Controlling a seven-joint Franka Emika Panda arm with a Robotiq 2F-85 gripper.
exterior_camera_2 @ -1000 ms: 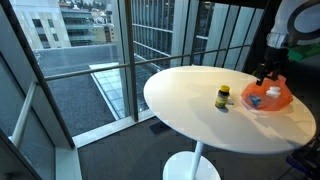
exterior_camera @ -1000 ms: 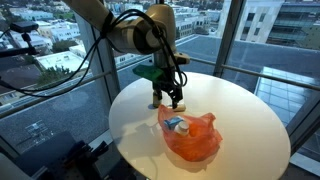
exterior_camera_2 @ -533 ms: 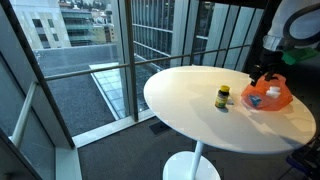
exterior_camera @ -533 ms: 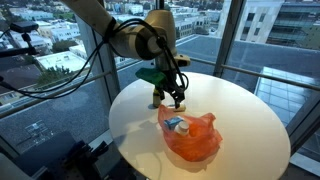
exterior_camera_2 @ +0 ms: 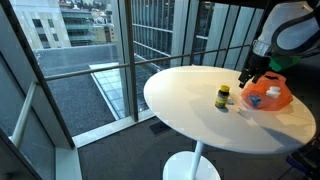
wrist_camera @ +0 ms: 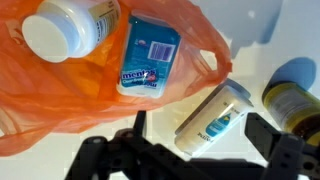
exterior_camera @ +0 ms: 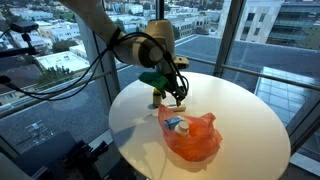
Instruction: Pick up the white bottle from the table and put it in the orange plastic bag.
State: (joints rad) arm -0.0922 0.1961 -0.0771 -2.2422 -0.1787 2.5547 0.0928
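A white bottle [wrist_camera: 212, 118] with a blue label lies on its side on the white table, just beside the orange plastic bag [wrist_camera: 60, 100]. My gripper [wrist_camera: 197, 128] is open, above the bottle and not touching it. In both exterior views the gripper [exterior_camera: 171, 99] [exterior_camera_2: 247, 79] hangs low over the table at the edge of the bag [exterior_camera: 190, 137] [exterior_camera_2: 272, 96]. The bag holds a white capped pill bottle [wrist_camera: 70, 30] and a blue and white pack [wrist_camera: 150, 55].
A yellow-brown jar [wrist_camera: 296, 103] [exterior_camera_2: 223, 96] stands on the round white table [exterior_camera: 250, 115] [exterior_camera_2: 190, 100] close to the lying bottle. Glass walls surround the table.
The gripper has moved a little away from above the bag, toward the jar side, and now sits over the lying bottle. Nothing was grasped.
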